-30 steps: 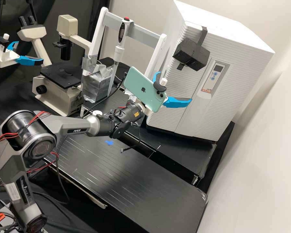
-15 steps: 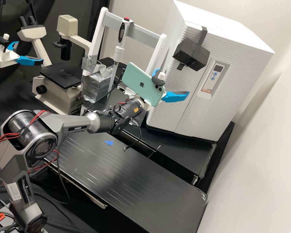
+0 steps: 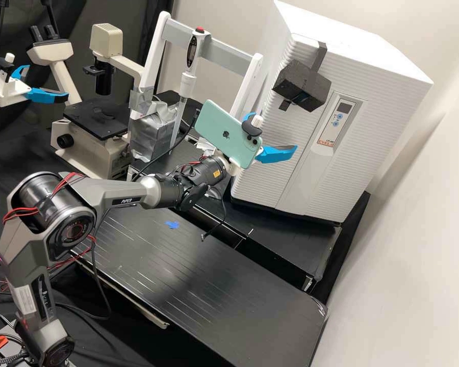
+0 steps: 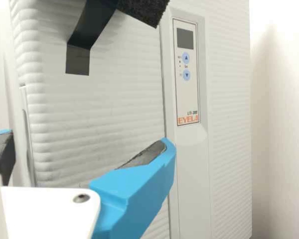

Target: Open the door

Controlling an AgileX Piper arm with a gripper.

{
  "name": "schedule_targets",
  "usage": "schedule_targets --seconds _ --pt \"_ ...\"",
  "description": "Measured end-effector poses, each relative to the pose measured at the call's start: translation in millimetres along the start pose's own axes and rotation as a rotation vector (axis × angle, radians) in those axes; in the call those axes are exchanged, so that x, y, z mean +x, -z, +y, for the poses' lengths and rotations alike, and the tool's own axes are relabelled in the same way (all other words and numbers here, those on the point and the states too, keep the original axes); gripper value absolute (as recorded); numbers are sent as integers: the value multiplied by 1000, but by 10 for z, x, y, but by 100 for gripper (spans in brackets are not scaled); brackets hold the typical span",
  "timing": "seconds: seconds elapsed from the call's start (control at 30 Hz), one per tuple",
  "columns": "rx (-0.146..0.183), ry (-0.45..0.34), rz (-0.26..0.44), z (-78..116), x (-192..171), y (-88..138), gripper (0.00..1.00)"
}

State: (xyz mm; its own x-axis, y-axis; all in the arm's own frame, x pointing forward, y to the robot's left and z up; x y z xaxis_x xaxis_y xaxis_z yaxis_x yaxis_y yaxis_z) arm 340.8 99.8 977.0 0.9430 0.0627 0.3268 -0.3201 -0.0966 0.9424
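The gripper (image 3: 273,132) stands open in front of the left part of the white cabinet, with nothing between its fingers. The cabinet's ribbed door (image 3: 311,120) is closed, and a black block (image 3: 302,85) is strapped onto its upper part. A green phone (image 3: 228,133) rides on the gripper's back. In the wrist view the gripper (image 4: 87,141) has its fingers wide apart across the door (image 4: 102,104). A narrow upright slot (image 4: 28,130) runs along the door's left edge, between the two fingers. Whether a finger touches the door, I cannot tell.
A control panel (image 3: 337,120) sits right of the door. Left of the cabinet stand a white frame (image 3: 247,86), a pipette-like tool (image 3: 187,84), a foil-wrapped block (image 3: 152,132) and a microscope (image 3: 94,122). The black bench (image 3: 204,285) lies in front. A second arm's gripper (image 3: 41,81) is at far left.
Over the last second my gripper has shifted slightly left and up in the high view. The arm's elbow has moved a little to the right. The door has not moved.
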Motion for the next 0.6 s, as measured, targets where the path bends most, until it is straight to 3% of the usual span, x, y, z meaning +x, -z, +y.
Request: schedule_targets --seconds 0.6 --pt "-15 4 -3 15 7 -38 0"
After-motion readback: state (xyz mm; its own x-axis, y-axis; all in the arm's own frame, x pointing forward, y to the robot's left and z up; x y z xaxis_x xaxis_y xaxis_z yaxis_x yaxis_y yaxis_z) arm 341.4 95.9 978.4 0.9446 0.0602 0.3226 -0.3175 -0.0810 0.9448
